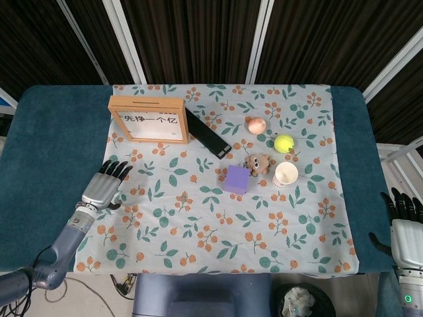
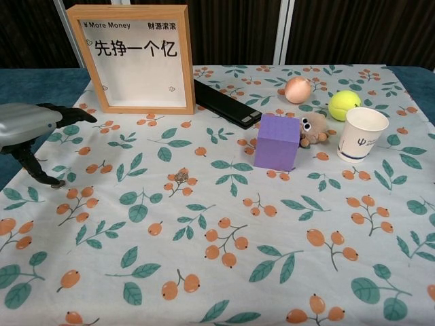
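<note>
L hand (image 2: 30, 129) at left edge of chest view, released, fingers spread, thumb tip at a small pebble (image 2: 58, 183) on the cloth (image 2: 204, 272). R hand (image 1: 404, 228) lower right in head view, fingers apart, holding nothing. Frame (image 2: 139, 58) upper left, beyond L hand.

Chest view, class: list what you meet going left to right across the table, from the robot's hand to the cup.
Left hand → wooden frame → black remote → purple block → paper cup.
</note>
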Robot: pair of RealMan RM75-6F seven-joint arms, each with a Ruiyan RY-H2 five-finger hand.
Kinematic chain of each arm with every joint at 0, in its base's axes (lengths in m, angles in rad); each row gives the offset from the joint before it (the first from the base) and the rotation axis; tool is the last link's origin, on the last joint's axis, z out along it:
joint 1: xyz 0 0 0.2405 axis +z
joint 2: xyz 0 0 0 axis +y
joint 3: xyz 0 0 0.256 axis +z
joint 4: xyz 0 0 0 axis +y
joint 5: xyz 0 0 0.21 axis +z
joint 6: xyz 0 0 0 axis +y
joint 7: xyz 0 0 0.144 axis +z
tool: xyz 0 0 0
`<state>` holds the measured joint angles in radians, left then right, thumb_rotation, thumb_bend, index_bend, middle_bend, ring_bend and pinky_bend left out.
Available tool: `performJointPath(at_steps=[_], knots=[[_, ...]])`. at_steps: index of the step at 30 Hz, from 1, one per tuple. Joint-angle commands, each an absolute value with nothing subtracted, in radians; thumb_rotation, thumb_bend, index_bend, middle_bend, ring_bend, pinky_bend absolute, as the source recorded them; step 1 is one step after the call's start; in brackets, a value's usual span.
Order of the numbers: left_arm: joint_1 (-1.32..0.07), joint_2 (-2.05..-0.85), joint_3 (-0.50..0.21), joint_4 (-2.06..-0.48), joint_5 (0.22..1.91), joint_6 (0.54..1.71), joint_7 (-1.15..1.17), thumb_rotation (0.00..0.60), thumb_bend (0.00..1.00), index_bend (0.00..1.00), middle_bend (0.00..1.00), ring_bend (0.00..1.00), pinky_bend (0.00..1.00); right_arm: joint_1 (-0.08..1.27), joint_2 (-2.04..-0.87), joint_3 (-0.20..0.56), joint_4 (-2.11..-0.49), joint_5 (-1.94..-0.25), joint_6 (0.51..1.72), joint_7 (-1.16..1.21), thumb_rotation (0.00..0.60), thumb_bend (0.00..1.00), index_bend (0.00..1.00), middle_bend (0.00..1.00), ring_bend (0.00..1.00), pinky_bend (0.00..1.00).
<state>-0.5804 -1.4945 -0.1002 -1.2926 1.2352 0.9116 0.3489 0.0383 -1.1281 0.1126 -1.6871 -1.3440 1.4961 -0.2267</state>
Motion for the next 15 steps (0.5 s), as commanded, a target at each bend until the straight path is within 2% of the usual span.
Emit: performJointPath(at_steps=[1, 15], knots=[[-0.581, -1.497, -0.096, -1.286, 1.232, 0.912, 0.351, 0.6, 0.02, 0.05, 0.0, 0.0, 0.0, 0.039, -1.128, 0.113, -1.687, -1.345, 1.497, -0.227, 0.6, 0.26, 0.13, 0.03, 0.0, 0.0], [-0.582, -1.504, -0.079, -1.268, 1.236, 0.921, 0.357, 0.6, 0.02, 0.05, 0.0, 0.0, 0.0, 0.039, -1.129, 0.113, -1.687, -1.344, 1.497, -0.229, 0.6, 0.26, 0.13, 0.03, 0.0, 0.0]])
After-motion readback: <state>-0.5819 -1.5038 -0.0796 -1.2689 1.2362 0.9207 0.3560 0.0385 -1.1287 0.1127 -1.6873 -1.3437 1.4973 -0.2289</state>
